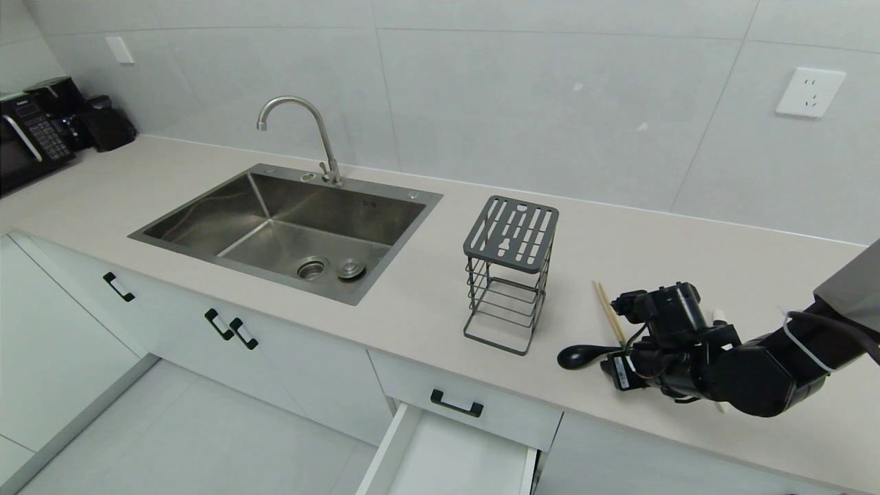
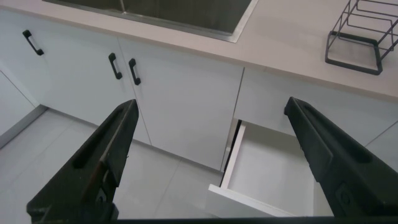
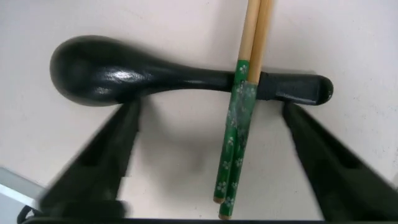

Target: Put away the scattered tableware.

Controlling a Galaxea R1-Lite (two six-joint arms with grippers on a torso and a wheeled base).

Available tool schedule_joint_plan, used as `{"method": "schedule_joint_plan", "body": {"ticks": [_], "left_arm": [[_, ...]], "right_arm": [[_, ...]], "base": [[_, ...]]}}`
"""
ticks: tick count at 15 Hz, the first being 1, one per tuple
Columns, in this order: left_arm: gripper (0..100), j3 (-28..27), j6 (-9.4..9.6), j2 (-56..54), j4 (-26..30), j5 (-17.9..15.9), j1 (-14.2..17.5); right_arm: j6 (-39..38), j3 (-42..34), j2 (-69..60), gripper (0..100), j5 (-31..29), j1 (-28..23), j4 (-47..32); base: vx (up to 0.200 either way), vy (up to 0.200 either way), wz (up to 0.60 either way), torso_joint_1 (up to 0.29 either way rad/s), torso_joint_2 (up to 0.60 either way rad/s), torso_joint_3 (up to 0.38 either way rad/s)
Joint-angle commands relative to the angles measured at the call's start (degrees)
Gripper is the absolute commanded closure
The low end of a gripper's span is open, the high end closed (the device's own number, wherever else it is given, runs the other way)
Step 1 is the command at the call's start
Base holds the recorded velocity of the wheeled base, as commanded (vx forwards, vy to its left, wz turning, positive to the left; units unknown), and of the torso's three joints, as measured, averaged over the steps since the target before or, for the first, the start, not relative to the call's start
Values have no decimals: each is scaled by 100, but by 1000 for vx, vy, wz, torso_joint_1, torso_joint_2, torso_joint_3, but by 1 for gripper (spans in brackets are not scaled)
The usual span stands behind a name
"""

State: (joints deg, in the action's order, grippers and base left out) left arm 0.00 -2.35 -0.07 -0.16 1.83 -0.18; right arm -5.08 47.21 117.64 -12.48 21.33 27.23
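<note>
Note that the chopsticks [image 1: 609, 311] lie across the handle of the black spoon [image 1: 581, 356], touching it, on the countertop [image 1: 412, 302] right of the utensil rack [image 1: 509, 275] and close to the near edge. If you close the right gripper [image 3: 211, 124] here, it may clamp both items or flick the chopsticks off the edge. Its fingers are spread wide over the crossing and grasp nothing. The spoon's long axis runs left-right, bowl pointing left. The chopsticks run far-near, green ends toward the near edge. The left gripper [image 2: 210, 109] hangs wide open and unloaded before the cabinets.
</note>
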Motion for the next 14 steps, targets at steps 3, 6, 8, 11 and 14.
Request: {"method": "schedule_joint_plan", "body": {"ticks": [3,6,8,11,14], "left_arm": [[0,0,-2,7,-2,11,1],[0,0,-2,7,-2,11,1],[0,0,-2,7,-2,2,1],[0,0,-2,7,-2,11,1],[0,0,-2,7,-2,11,1]], "right_arm": [[-37,16,40,100,-35,-6,1],[-467,-19,31,100,-105,-15,1],[-538,-28,-83,100,-114,-33,1],[-485,-116,-452,100,-123,2,10],[-318,-344,-1085,100,-123,231,10]], "base": [[0,0,0,0,0,0],[0,0,0,0,0,0],[0,0,0,0,0,0],[0,0,0,0,0,0],[0,0,0,0,0,0]]}}
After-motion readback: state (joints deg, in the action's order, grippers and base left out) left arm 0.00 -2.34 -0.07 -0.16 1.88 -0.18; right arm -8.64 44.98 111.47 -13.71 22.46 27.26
